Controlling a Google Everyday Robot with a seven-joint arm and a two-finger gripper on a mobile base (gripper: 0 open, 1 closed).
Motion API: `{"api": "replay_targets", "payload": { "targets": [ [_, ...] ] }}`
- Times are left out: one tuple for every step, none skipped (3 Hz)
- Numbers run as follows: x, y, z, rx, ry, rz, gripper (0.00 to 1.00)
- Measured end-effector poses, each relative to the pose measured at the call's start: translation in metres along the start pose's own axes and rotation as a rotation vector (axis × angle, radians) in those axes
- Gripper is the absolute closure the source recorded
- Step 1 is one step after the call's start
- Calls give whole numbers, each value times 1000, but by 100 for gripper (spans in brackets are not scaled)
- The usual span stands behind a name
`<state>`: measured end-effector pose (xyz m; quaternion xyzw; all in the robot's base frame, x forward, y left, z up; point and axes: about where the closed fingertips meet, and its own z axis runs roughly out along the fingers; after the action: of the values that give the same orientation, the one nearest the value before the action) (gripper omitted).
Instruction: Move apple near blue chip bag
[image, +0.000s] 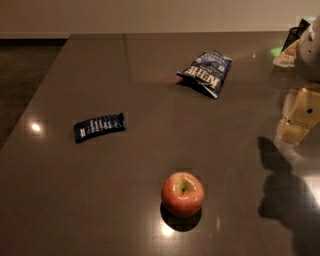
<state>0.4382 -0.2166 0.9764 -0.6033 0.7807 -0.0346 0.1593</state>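
The red apple (182, 194), with a yellowish patch around its stem dimple, sits upright on the dark tabletop near the front centre. The blue chip bag (206, 73), dark blue and glossy with white block lettering, lies at the back, right of centre, well apart from the apple. My gripper (296, 122) hangs at the right edge of the view above the table. It is to the right of both objects, touching neither and holding nothing that I can see. It casts a dark shadow on the table in front of it.
A small flat dark blue bar wrapper (99, 126) with white stripes lies at the left. The dark table (150, 90) ends at the back and along the left side. Part of my grey arm (310, 50) and some items (285, 55) crowd the back right corner.
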Motion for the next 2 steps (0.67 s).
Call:
{"api": "replay_targets", "payload": {
  "targets": [
    [0, 0, 0, 0, 0, 0, 0],
    [-10, 13, 5, -51, -54, 9, 0]
  ]
}}
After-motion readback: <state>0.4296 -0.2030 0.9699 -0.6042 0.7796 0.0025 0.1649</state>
